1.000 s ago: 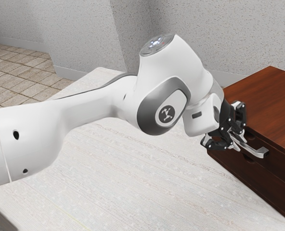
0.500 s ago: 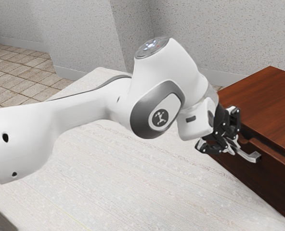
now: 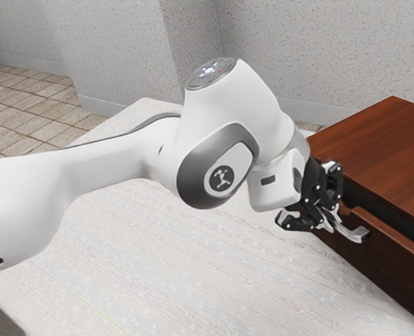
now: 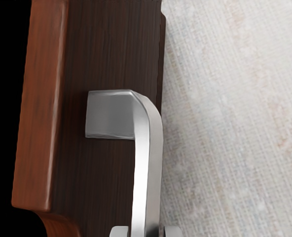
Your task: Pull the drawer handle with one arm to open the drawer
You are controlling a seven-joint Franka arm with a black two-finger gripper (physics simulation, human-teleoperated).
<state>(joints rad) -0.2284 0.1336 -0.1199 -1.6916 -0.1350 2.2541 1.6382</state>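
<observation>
A dark wooden cabinet (image 3: 382, 133) stands on the table at the exterior view's right. Its top drawer (image 3: 396, 241) is pulled partly out, with a dark gap showing behind its front. A silver bar handle (image 3: 352, 231) is mounted on the drawer front. My black gripper (image 3: 324, 218) is shut around the middle of that handle. In the wrist view the drawer front (image 4: 106, 59) and the silver handle (image 4: 146, 163) run straight down toward my hand, with the black opening behind the drawer front beside them.
The pale table top (image 3: 172, 273) stretches from the cabinet toward the exterior view's left. My white arm (image 3: 214, 154) spans above it. Grey walls and a tiled floor (image 3: 25, 105) lie behind.
My gripper has moved toward the exterior view's left with the handle in it, and the drawer has slid farther out of the cabinet.
</observation>
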